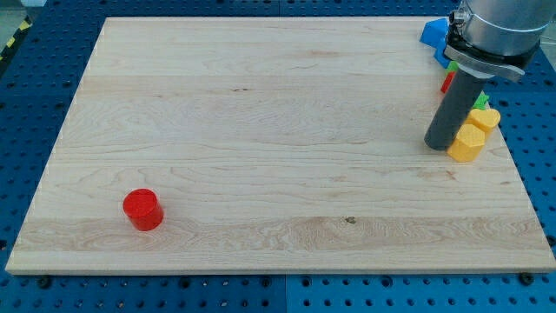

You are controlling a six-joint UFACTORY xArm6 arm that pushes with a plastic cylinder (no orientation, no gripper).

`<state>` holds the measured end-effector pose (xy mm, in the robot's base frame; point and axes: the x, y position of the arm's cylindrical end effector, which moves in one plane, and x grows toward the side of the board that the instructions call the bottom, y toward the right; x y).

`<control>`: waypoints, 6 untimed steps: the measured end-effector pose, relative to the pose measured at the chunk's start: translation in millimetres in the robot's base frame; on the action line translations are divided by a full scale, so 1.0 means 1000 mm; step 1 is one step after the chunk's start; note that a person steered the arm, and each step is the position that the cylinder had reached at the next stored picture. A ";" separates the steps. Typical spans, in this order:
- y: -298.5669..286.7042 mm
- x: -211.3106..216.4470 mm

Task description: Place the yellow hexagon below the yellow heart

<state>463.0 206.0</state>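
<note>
— Where's the yellow hexagon [466, 143]?
— View's right edge, just right of my tip [437, 144] — touching, I think. The yellow heart [485, 118] sits just above it.
— The claw?
— No claw, a bare rod pressing the board [261, 130].

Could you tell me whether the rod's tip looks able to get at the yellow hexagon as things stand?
Probably yes. My tip sits just to the view's left of the yellow hexagon, with no block between them. The yellow heart lies just above the hexagon, but the hexagon's other sides look freely open.
</note>
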 end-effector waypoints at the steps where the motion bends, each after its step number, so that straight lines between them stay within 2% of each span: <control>1: 0.004 0.000; 6: 0.034 0.010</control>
